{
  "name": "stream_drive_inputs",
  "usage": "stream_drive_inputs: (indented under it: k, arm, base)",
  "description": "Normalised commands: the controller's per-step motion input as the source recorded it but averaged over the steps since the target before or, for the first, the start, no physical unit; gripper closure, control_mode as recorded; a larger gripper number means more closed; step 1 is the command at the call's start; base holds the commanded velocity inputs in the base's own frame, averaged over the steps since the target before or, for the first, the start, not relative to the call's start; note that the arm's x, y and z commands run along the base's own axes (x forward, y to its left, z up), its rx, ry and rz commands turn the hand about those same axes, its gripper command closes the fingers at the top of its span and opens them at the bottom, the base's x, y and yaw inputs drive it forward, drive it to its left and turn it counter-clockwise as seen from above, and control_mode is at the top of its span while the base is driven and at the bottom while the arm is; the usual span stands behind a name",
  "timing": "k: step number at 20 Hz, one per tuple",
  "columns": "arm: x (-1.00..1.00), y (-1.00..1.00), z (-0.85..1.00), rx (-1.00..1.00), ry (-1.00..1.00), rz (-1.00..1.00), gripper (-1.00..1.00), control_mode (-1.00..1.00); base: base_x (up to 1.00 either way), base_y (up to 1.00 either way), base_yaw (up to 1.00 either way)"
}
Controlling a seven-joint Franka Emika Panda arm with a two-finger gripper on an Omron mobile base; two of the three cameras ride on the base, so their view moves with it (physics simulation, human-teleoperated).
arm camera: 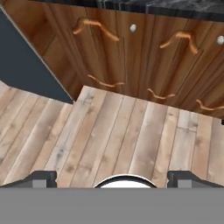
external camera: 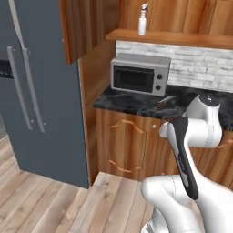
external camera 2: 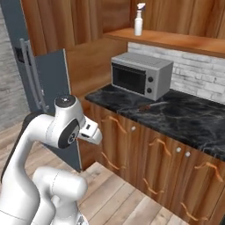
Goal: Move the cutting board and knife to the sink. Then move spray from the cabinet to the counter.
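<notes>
Wooden plank floor [arm camera: 118, 131] under an empty-handed gripper [arm camera: 112, 177], jaws spread wide, pointed down before the lower cupboards [arm camera: 144, 48]
On the counter [external camera 2: 184, 114] past those cupboards lies the knife [external camera 2: 151, 105], just ahead of the microwave [external camera 2: 140, 75]; it looks light, stiff and thin, best pinched across its reddish handle, since the blade is likely slick. No cutting board can be made out from here. Farthest, on the cabinet [external camera: 173, 38] shelf above, the spray [external camera: 143, 20] stands upright alone; probably light, smooth plastic, safest gripped round the body below the nozzle
</notes>
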Motion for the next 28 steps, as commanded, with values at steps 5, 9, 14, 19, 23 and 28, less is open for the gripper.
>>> stream_drive_inputs:
  k: [5, 9, 14, 19, 23, 28]
  arm:
    - [0.0, 0.0, 0.0, 0.0, 0.0, 0.0, -1.0, 1.0]
    - [0.0, 0.0, 0.0, 0.0, 0.0, 0.0, -1.0, 1.0]
    - [0.0, 0.0, 0.0, 0.0, 0.0, 0.0, -1.0, 1.0]
    - [0.0, 0.0, 0.0, 0.0, 0.0, 0.0, -1.0, 1.0]
    - [0.0, 0.0, 0.0, 0.0, 0.0, 0.0, -1.0, 1.0]
    - [0.0, 0.0, 0.0, 0.0, 0.0, 0.0, -1.0, 1.0]
  base:
    - [0.71, 0.05, -0.22]
    - [0.67, 0.01, -0.23]
    - [0.63, 0.13, -0.32]
    - [0.64, 0.24, -0.32]
    - [0.66, 0.39, -0.27]
    - [0.54, 0.37, -0.23]
